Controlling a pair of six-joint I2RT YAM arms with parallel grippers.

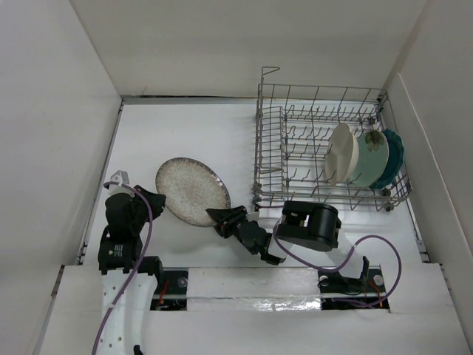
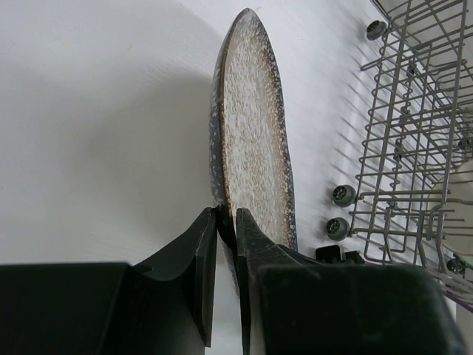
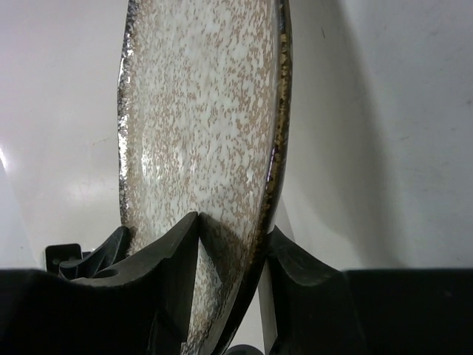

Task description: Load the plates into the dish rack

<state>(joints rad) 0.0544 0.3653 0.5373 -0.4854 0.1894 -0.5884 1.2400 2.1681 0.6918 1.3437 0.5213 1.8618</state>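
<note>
The large speckled grey-beige plate (image 1: 191, 191) is tilted up off the white table, left of the dish rack (image 1: 295, 148). My left gripper (image 1: 159, 198) is shut on its left rim, the dark edge pinched between the fingers (image 2: 227, 214). My right gripper (image 1: 220, 217) straddles the opposite rim, one finger on the speckled face and one under the dark edge (image 3: 233, 225). Three plates stand upright at the rack's right end: cream (image 1: 341, 154), mint green (image 1: 369, 157) and dark teal (image 1: 392, 159). In the left wrist view the plate (image 2: 255, 133) is edge-on beside the rack (image 2: 414, 148).
White walls close in the table on the left, back and right. The rack's wheeled feet (image 2: 343, 196) sit close to the plate's right side. The right arm's black wrist body (image 1: 310, 225) lies in front of the rack, with a purple cable (image 1: 377, 244) looping behind it.
</note>
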